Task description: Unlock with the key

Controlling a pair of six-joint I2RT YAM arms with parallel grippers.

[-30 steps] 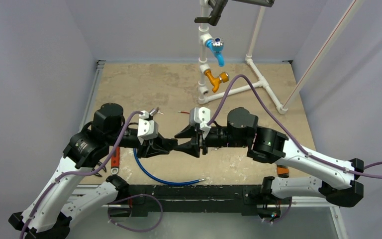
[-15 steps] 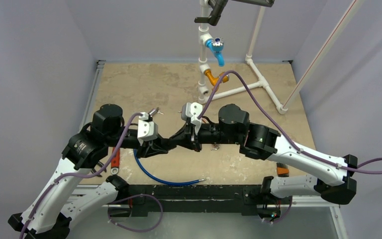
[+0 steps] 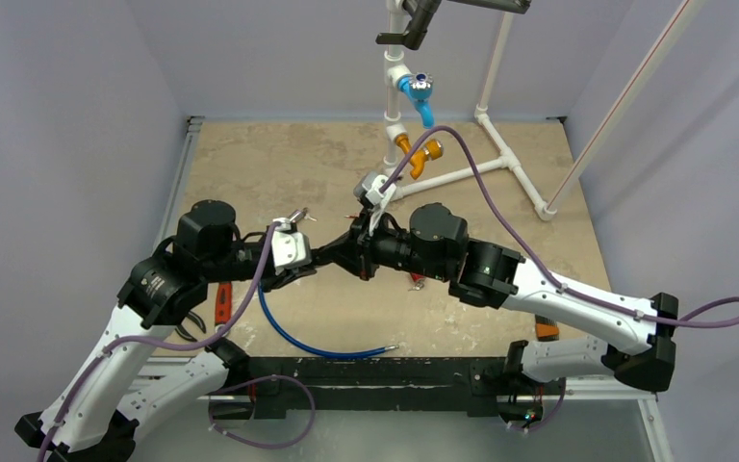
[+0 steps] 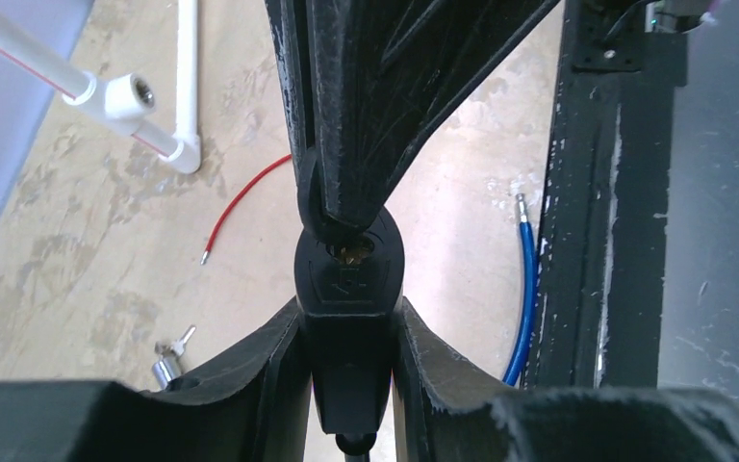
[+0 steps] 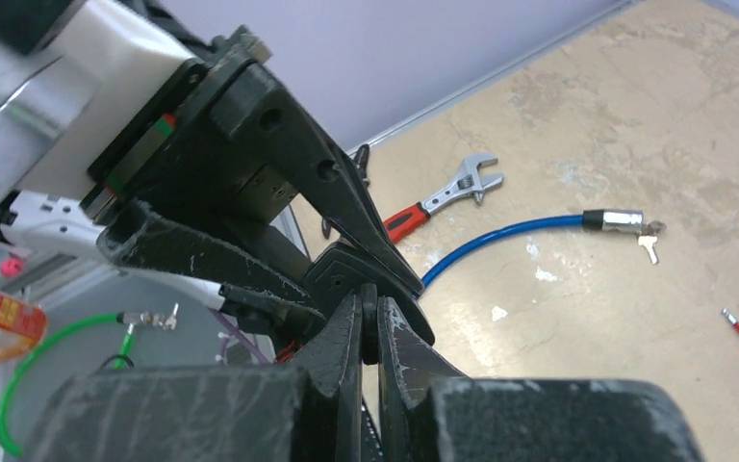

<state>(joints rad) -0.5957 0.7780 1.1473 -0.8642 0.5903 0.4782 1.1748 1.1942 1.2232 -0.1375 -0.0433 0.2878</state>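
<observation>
Black pear-shaped lock, brass keyway at its rounded end, held aloft near one end of the blue cable. The key, a thin dark strip seen edge-on, meets the lock's keyway end; seating not discernible.

Stretching both arms inward, elbows bent, setting left gripper and right gripper tip to tip. Clamping left fingers partway apart, pinching right fingers almost together.
</observation>
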